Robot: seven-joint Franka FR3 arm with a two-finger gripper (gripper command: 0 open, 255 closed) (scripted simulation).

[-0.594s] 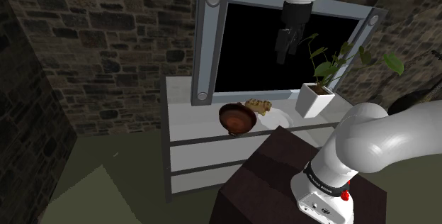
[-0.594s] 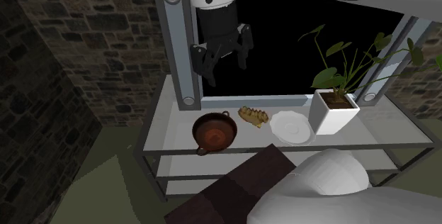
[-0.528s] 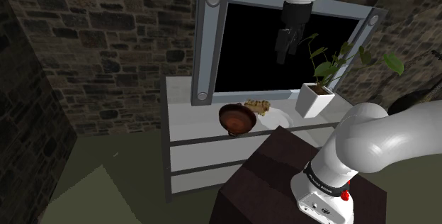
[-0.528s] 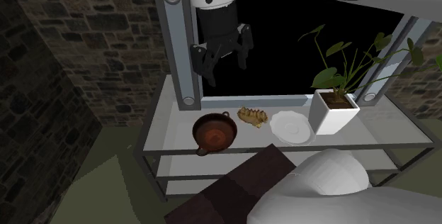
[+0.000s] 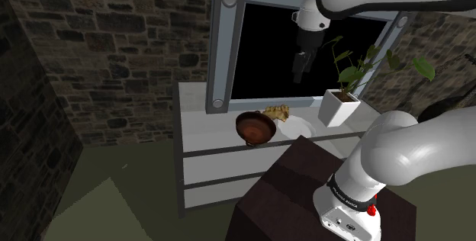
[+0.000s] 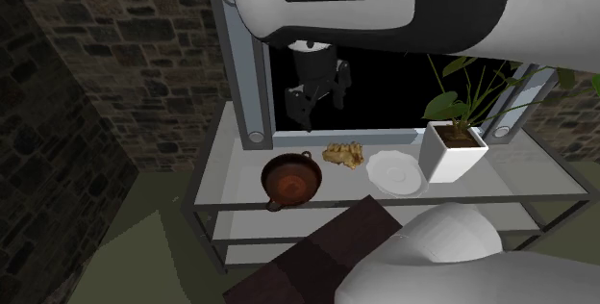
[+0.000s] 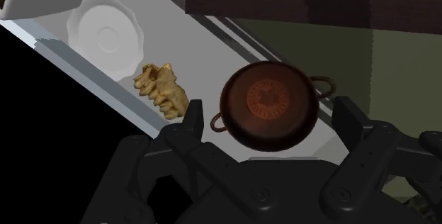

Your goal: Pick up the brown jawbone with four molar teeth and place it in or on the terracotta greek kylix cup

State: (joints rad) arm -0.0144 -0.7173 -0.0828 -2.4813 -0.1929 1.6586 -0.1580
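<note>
The tan-brown jawbone (image 5: 277, 112) (image 6: 343, 154) (image 7: 162, 89) lies on the white table (image 5: 204, 129) between the dark reddish-brown two-handled cup (image 5: 255, 127) (image 6: 290, 179) (image 7: 269, 102) and a white plate. My gripper (image 5: 300, 68) (image 6: 317, 106) (image 7: 268, 116) hangs open and empty well above them, in front of the window's black area. In the wrist view its fingers (image 7: 188, 116) stand wide apart either side of the cup, with the jawbone just outside one finger.
A white scalloped plate (image 5: 296, 127) (image 6: 394, 172) (image 7: 106, 35) lies beside the jawbone. Past it stands a white square pot with a green plant (image 5: 338, 106) (image 6: 455, 151). A grey window frame (image 5: 221, 49) rises behind the table. The dark stand (image 5: 297, 194) is close to the table's front.
The gripper has come down towards the table and shifted slightly towards the cup and jawbone. The arm's upper link has swung into both exterior views. The jawbone has rolled over in place; the other objects have not moved.
</note>
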